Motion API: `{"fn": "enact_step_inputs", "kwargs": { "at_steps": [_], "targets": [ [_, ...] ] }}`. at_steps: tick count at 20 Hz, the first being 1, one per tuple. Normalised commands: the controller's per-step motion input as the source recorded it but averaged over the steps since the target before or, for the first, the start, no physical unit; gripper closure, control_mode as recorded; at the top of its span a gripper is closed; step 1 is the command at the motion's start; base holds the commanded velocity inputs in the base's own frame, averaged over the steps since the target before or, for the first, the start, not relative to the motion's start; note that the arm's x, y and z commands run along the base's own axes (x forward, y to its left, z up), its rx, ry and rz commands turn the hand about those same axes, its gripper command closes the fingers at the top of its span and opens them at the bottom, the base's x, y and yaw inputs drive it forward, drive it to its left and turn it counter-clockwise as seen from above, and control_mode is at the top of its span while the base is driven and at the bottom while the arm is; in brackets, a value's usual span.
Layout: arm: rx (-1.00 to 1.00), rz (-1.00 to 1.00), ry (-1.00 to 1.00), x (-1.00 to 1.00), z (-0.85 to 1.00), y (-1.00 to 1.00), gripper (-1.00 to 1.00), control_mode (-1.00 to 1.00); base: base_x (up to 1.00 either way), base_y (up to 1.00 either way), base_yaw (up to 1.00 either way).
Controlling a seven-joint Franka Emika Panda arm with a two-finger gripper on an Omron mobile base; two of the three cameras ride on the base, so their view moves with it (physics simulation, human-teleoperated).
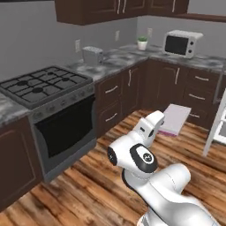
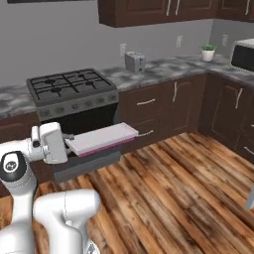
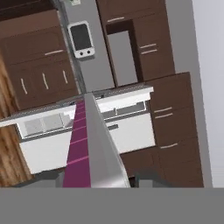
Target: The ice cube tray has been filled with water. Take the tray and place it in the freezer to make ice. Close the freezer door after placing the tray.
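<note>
My gripper [image 2: 68, 144] is shut on one short end of the ice cube tray [image 2: 101, 138], a pale pinkish-white slab held level above the wood floor. In the left base view the ice cube tray [image 1: 175, 119] sticks out past the hand toward the corner cabinets. From the hand camera the ice cube tray [image 3: 89, 144] is edge-on, running from my gripper [image 3: 98, 179] up to mid-frame. Beyond its far end is the light fridge, lying sideways because that view is rolled. The freezer door [image 3: 109, 94] stands open, with the white shelves of the freezer [image 3: 43, 124] showing.
A gas stove [image 1: 42, 84] with its oven stands to the left. Dark brown cabinets [image 1: 128, 88] under a marble counter carry a toaster [image 1: 92, 54], a plant [image 1: 142, 42] and a microwave [image 1: 182, 43]. A white slanted panel [image 1: 216, 126] crosses the right edge.
</note>
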Motion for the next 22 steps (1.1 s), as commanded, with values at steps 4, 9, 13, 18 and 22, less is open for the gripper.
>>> {"fn": "enact_step_inputs", "kwargs": {
  "at_steps": [4,9,13,18,22],
  "targets": [
    [0.00,0.00,0.00,0.00,0.00,0.00,1.00,1.00,0.00,0.00,-0.60],
    [0.00,0.00,0.00,0.00,0.00,0.00,1.00,1.00,0.00,0.01,-0.56],
    [0.00,0.00,0.00,0.00,0.00,0.00,1.00,1.00,0.00,0.01,-0.39],
    [0.00,0.00,0.00,0.00,0.00,0.00,1.00,1.00,0.12,-0.02,-0.02],
    [0.00,0.00,0.00,0.00,0.00,0.00,1.00,1.00,0.06,-0.32,0.06]
  ]
}}
